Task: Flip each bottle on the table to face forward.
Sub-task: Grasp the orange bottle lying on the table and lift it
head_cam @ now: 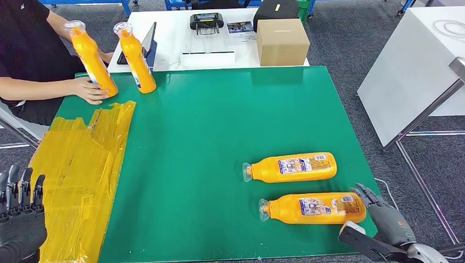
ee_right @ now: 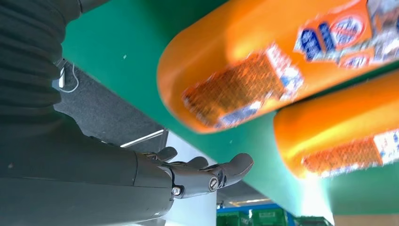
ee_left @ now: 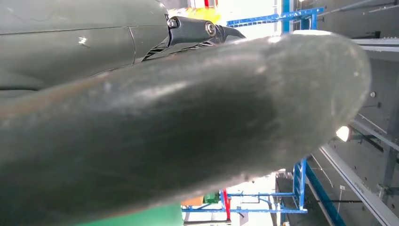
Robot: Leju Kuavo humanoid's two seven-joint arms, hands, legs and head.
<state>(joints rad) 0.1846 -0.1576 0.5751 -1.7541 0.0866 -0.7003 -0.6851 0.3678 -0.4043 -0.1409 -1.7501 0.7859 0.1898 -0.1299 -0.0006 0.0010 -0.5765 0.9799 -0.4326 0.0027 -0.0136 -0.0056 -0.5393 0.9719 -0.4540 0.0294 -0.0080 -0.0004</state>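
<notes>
Two bottles lie on their sides on the table [head_cam: 219, 137], parallel, caps toward the left. Nearer bottle [head_cam: 312, 208]: its base end just beside the fingertips of the right hand [head_cam: 384, 219], ahead of the fingers. Farther bottle [head_cam: 290, 167] just beyond it, apart. Left hand [head_cam: 21, 219] at the near left corner, fingers up, beside a plastic sheet [head_cam: 82, 175]. Far left: two more bottles, one [head_cam: 91, 57] held by a person's hand [head_cam: 90, 90], the other [head_cam: 135, 56] right of it. Behind the table, a box [head_cam: 282, 41].

Grey carpet floor [head_cam: 340, 49]; white desk [head_cam: 170, 38] behind green table [head_cam: 219, 142]; white cabinet [head_cam: 411, 71] at right.
</notes>
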